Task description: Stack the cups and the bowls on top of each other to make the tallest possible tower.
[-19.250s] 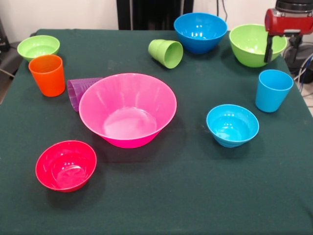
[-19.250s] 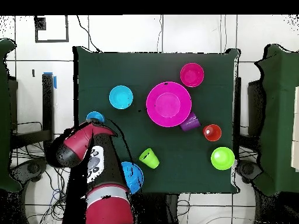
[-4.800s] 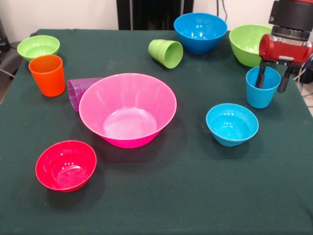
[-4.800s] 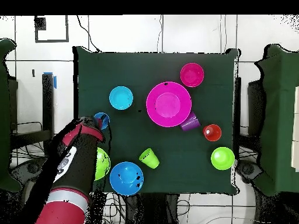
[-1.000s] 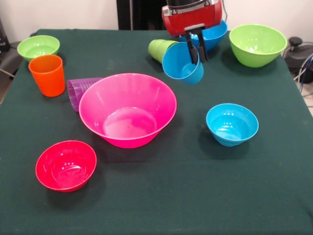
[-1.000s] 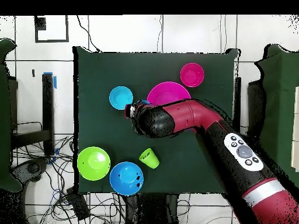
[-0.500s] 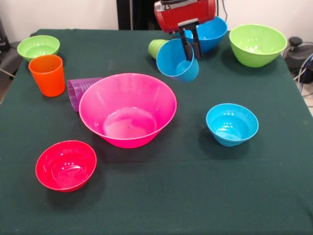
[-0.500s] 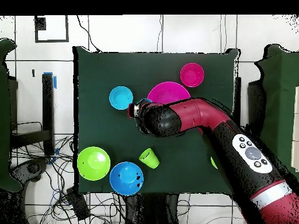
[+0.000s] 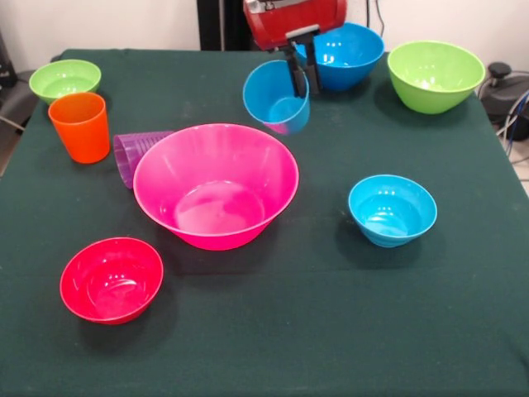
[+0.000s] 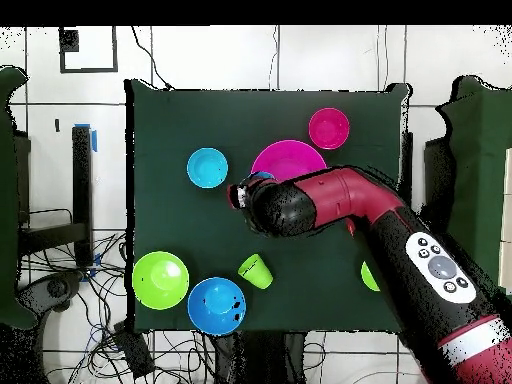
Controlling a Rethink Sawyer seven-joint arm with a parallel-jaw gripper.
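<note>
Moved: light blue cup (image 9: pixel 276 97) has travelled from near the blue bowl (image 9: pixel 340 52) toward the pink bowl (image 9: pixel 216 184).
Gripper (image 9: pixel 302 72): 2 fingers clamped on cup's rim.
Cup: tilted, airborne beside pink bowl's far rim.

Front view. At mid-table (image 9: pixel 331 331): the largest bowl (image 9: pixel 215 186). Above its far right rim, clear of the cloth: a tilted cup (image 9: pixel 277 98), hanging from the gripper (image 9: pixel 302 70). Just behind the gripper: a medium bowl (image 9: pixel 343 54); right of that, a second medium bowl (image 9: pixel 436 74). Right of the largest bowl, apart: a small bowl (image 9: pixel 393 211). Near left: another small bowl (image 9: pixel 111 279). Against the largest bowl's left side: a lying cup (image 9: pixel 136 153); left of it, an upright cup (image 9: pixel 79 126); behind that, a third small bowl (image 9: pixel 64 80).
</note>
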